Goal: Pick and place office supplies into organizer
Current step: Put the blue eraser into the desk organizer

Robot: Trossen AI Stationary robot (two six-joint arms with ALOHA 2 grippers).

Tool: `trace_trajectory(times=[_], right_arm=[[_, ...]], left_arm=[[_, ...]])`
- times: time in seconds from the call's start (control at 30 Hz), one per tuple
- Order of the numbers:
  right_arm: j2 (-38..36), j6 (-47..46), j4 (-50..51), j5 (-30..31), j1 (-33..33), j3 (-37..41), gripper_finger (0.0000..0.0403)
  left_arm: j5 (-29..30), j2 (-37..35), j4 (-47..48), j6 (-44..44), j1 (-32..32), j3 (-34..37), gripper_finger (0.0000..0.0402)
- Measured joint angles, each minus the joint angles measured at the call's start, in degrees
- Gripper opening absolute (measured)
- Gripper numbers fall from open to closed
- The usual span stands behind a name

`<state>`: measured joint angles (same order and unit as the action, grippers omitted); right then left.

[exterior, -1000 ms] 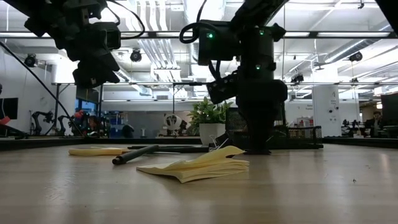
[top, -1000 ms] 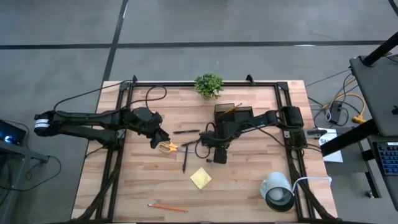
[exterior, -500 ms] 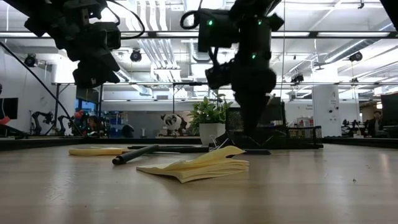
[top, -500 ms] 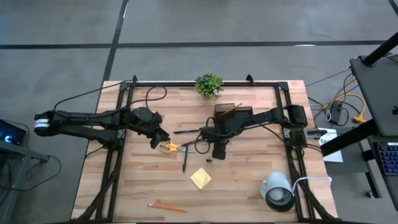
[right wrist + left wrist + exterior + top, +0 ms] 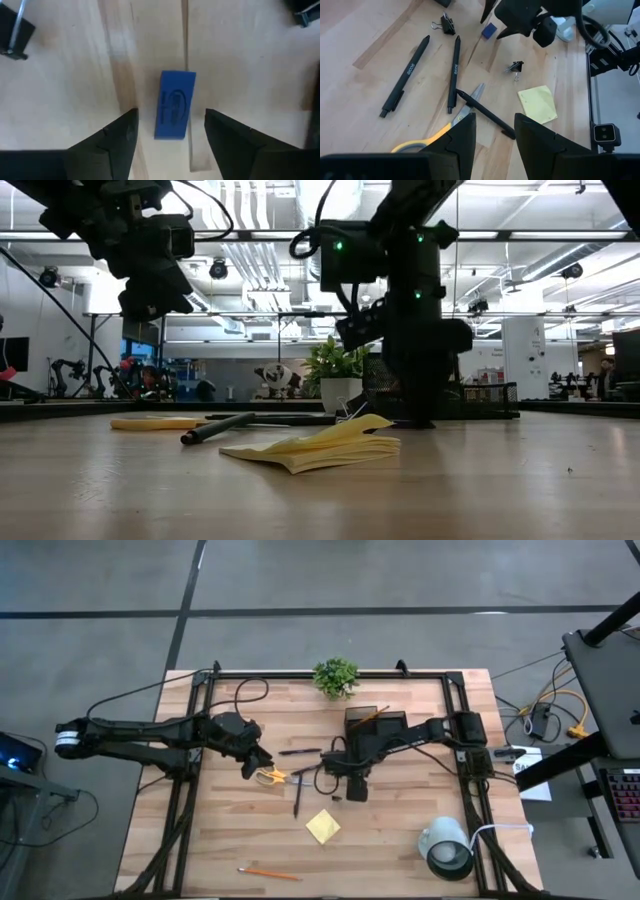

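Pale wooden planks make up the desk [image 5: 400,830], framed by dark rails. Near its middle lies a small blue rectangular eraser [image 5: 174,104], flat on the wood, and the right hand [image 5: 170,137] hangs straight over it with its fingers spread wide on either side, touching nothing. Just behind stands the black wire-mesh organizer [image 5: 375,722] with an orange pencil [image 5: 371,715] slanting out of it. Black binder clips [image 5: 514,67] and slim dark pens [image 5: 404,77] lie scattered nearby, with a square yellow sticky-note pad [image 5: 322,826] closer to the front. The left hand [image 5: 492,132], partly open and empty, hovers above the yellow-handled scissors [image 5: 270,776].
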<state>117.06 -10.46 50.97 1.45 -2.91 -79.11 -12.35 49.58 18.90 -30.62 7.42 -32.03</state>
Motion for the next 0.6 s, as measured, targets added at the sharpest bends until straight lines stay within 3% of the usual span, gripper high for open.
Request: trace_trajectory(times=[0.27, 0.6], right_arm=[[0.8, 0.2, -0.9, -0.3, 0.2, 0.0, 0.019], [1.0, 0.6, -1.3, -0.6, 0.3, 0.0, 0.008]], left_arm=[[0.0, 0.0, 0.1, 0.0, 0.0, 0.1, 0.0118], [0.0, 0.0, 0.1, 0.1, 0.0, 0.1, 0.0118]])
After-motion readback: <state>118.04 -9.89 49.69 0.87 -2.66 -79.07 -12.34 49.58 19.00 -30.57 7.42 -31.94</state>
